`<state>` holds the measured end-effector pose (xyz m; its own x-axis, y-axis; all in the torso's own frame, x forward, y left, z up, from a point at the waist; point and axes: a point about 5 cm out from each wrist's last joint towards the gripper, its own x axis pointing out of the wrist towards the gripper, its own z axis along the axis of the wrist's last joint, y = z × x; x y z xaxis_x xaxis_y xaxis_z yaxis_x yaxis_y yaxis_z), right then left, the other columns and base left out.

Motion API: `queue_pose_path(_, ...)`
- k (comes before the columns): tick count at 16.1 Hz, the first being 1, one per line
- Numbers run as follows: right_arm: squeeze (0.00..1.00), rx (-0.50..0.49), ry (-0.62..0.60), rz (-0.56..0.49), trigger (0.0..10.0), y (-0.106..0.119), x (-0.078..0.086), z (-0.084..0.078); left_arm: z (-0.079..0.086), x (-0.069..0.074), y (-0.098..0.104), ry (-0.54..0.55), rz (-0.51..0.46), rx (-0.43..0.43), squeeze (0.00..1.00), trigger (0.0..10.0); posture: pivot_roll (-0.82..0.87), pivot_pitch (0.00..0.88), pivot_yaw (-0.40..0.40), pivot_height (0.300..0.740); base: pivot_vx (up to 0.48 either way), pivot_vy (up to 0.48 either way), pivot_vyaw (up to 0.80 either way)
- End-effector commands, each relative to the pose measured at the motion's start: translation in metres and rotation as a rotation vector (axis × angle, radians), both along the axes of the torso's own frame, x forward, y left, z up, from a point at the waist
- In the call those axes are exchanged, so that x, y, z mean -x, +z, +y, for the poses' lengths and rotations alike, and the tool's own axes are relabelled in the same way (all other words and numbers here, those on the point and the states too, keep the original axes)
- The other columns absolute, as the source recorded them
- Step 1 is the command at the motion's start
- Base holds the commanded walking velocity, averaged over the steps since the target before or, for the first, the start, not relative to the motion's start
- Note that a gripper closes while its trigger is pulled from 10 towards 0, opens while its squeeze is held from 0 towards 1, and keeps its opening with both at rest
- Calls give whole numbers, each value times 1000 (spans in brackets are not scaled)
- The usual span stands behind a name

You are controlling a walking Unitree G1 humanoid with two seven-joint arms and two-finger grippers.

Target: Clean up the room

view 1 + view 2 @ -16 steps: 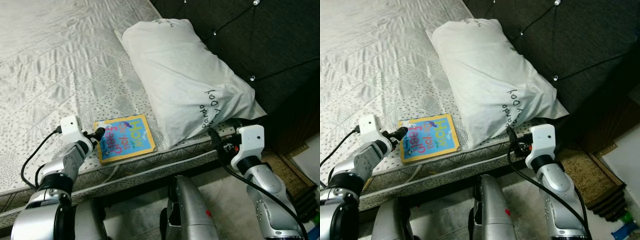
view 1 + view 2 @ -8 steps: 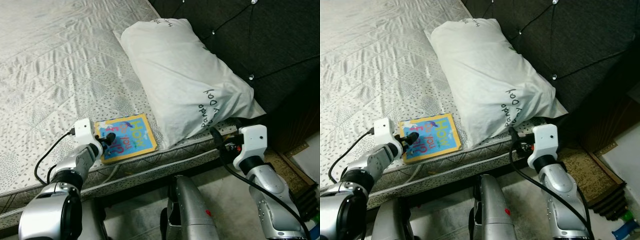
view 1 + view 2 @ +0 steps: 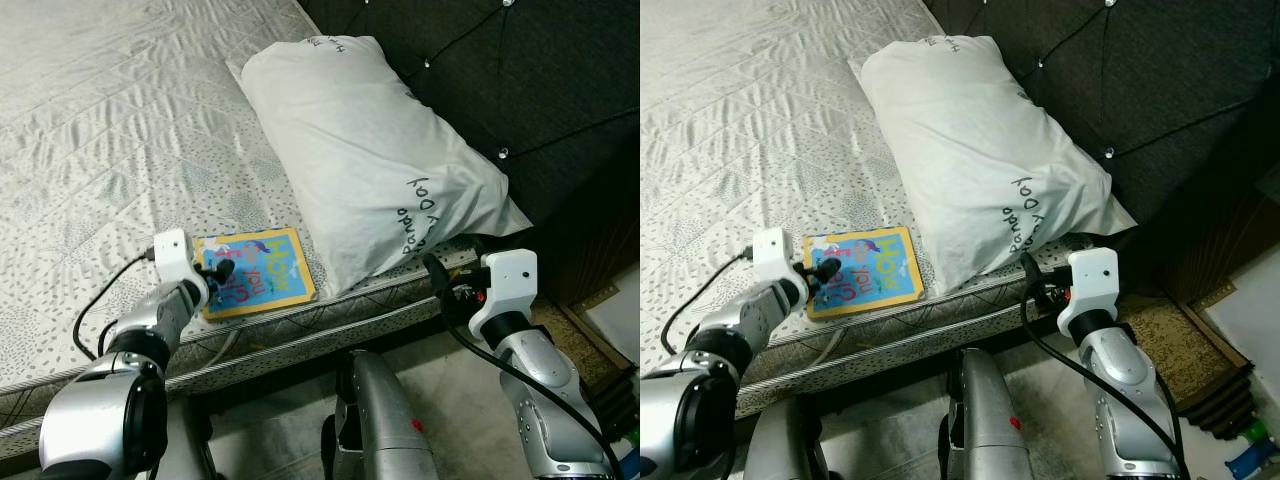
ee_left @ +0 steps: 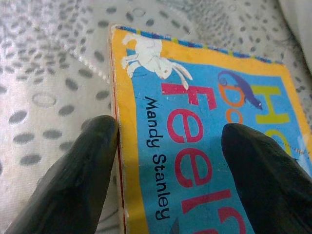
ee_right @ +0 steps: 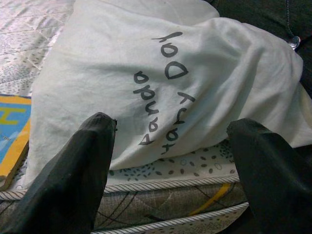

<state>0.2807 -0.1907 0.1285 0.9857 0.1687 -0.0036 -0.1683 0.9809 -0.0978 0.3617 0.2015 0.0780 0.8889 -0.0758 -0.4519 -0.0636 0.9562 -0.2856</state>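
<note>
A children's picture book (image 3: 255,273) with a blue cover and yellow border lies flat on a bed (image 3: 110,130) covered in a pale grey quilted, speckled spread. It sits near the bed's front edge, just beside a large white pillow (image 3: 370,150) that bears handwritten black lettering. The pillow leans against a dark tufted headboard (image 3: 500,80).

The left gripper (image 3: 218,270) reaches onto the bed from the robot's left and meets the book's near left edge. In the left wrist view, the book's cover (image 4: 204,131) shows a white rabbit, large pink letters and the name "Mandy Stanley". The two black fingers (image 4: 78,180) are spread apart: one rests on the bedspread right against the book's edge, the other lies over the blue cover. The book's edge sits between them, and they have not closed on it.

The right gripper (image 3: 445,285) hangs at the bed's front corner, just below the lower end of the pillow and well apart from the book. In the right wrist view, its fingers (image 5: 73,180) are wide open with nothing between them, pointing toward the pillow (image 5: 175,83); a corner of the book (image 5: 12,141) shows to one side.

Below the bed edge, part of the robot's silver body (image 3: 385,420) stands over a pale floor.
</note>
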Motion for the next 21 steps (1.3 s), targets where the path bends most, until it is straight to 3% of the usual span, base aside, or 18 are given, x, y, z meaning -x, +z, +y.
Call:
queue_pose_path(1,0,7,-18,-14,10000,5,2,-7,0,0,-1,-8,7,-9,0,10000,-223,178,-56,546,0,0,0)
queue_pose_path(5,0,1,-10,-16,10000,5,1,-3,-2,-3,3,-13,-16,-20,0,10000,-210,170,-51,546,0,0,0)
queue_pose_path(8,0,-8,-10,-19,10000,4,-2,-1,3,-7,15,17,-107,-18,0,10000,-184,154,-43,546,0,0,0)
queue_pose_path(10,0,-17,-4,-23,10000,3,-6,2,12,-2,17,65,-160,-20,0,10000,-154,141,-40,546,0,0,0)
queue_pose_path(12,0,-39,20,-25,10000,2,-9,6,23,14,18,124,-215,-37,0,10000,-138,128,-38,546,0,0,0)
queue_pose_path(13,0,-68,83,-26,10000,3,-7,11,25,33,20,146,-251,-48,0,10000,-122,114,-34,546,0,0,0)
queue_pose_path(17,0,-108,224,30,10000,-1,-2,11,10,95,24,147,-291,-108,0,10000,-87,56,-21,546,0,0,0)
queue_pose_path(18,0,-121,253,43,10000,-1,-2,9,7,106,26,145,-292,-103,0,10000,-84,46,-20,546,0,0,0)
queue_pose_path(21,0,-147,343,98,10000,-5,-3,12,0,121,26,140,-276,-102,0,10000,-71,0,-19,546,0,0,0)
